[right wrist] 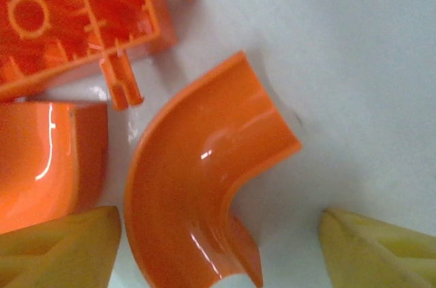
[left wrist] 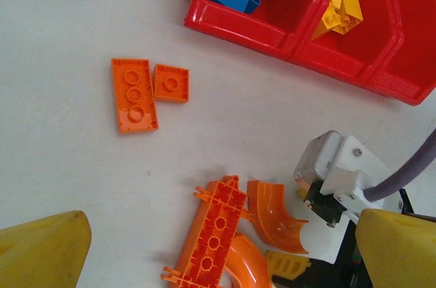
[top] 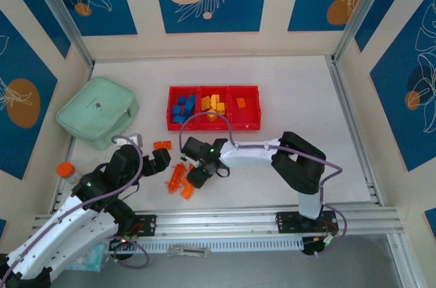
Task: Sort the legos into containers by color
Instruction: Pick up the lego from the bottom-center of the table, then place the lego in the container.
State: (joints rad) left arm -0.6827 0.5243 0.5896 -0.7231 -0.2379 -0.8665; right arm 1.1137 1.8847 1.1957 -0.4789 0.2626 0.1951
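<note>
Top external view, from the left: my left gripper (top: 161, 159) hovers empty, and the left wrist view shows its fingers spread wide. Two flat orange plastic plates (top: 162, 144) lie just beyond it. Next comes the loose heap of orange plastic bricks (top: 180, 180), with my right gripper (top: 196, 176) low at its right edge. In the right wrist view, its yellow fingers (right wrist: 61, 247) stand apart, and a curved orange plastic piece (right wrist: 197, 186) lies between them, ungripped. Behind these, the long red plastic tray (top: 214, 126) holds blue bricks (top: 182, 107) in its left compartment, yellow bricks (top: 212, 104) in the middle and an orange brick (top: 240, 103) on the right.
</note>
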